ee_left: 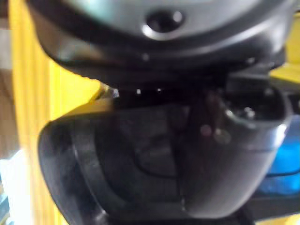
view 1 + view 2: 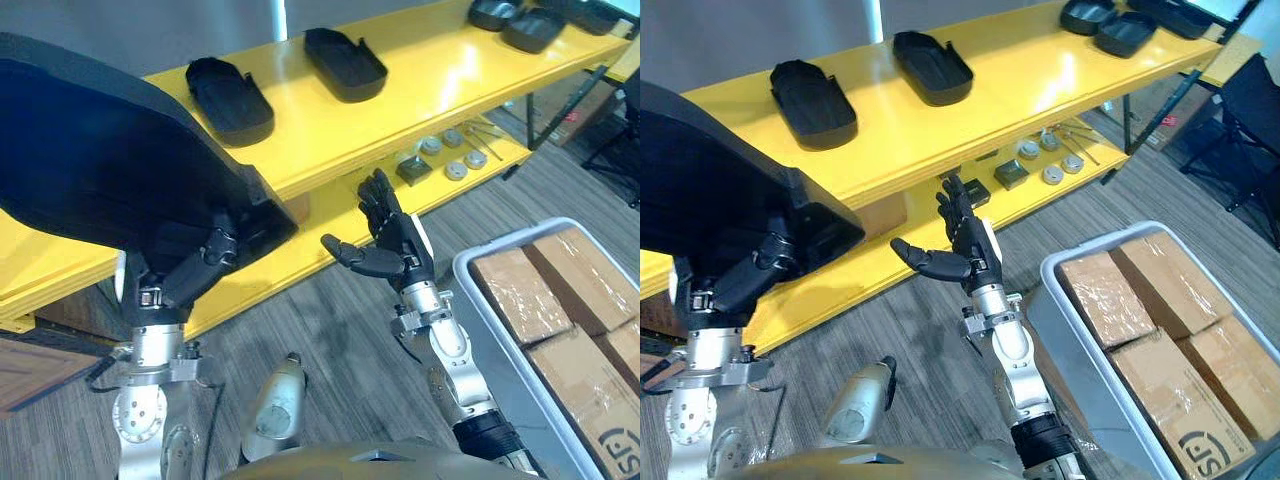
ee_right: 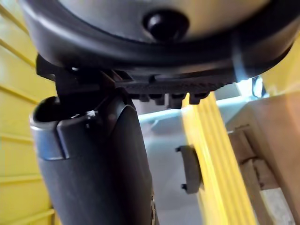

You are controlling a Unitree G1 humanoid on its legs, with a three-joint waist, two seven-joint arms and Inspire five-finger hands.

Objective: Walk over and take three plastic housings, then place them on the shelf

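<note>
The left hand has its fingers curled round the edge of a big black plastic housing. It holds it up over the near left end of the long yellow shelf. The right hand is open and holds nothing, just in front of the shelf's lower board. A second black housing and a third black housing lie apart on the top board. Small round metal parts sit on the lower board. A grey bin of brown boxes stands near on the right.
</note>
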